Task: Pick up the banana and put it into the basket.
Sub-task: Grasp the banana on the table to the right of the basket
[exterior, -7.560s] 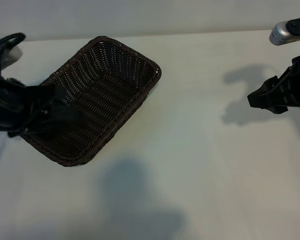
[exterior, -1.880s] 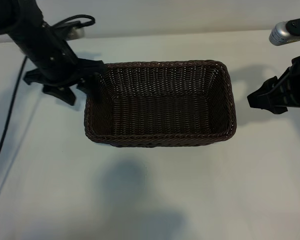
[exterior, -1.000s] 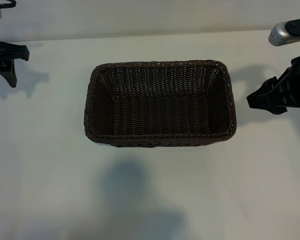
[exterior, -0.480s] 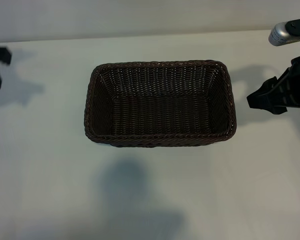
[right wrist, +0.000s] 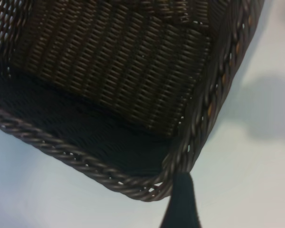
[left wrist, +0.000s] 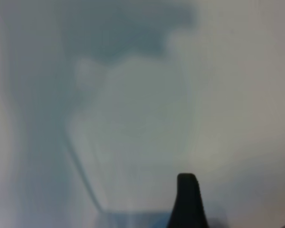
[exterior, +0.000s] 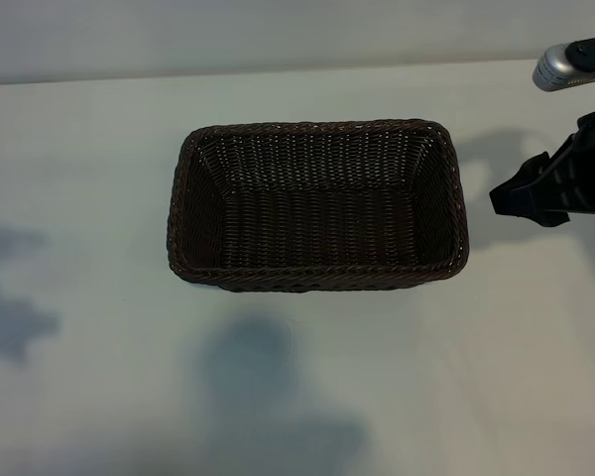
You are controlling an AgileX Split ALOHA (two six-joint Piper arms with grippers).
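The dark brown wicker basket stands square in the middle of the white table, and nothing lies inside it. No banana shows in any view. My right gripper hangs at the table's right edge, just beyond the basket's right end, open and empty. Its wrist view shows one dark finger above a corner of the basket's braided rim. My left arm is outside the exterior view. Its wrist view holds only one dark finger over bare, blurred table, with nothing in its grip.
The white table runs on all sides of the basket. A soft shadow lies at its left edge, another in front of the basket. A pale wall closes the far side.
The left arm has slid out of the exterior view past the left edge, leaving only its shadow on the table. The basket and the right arm have not moved.
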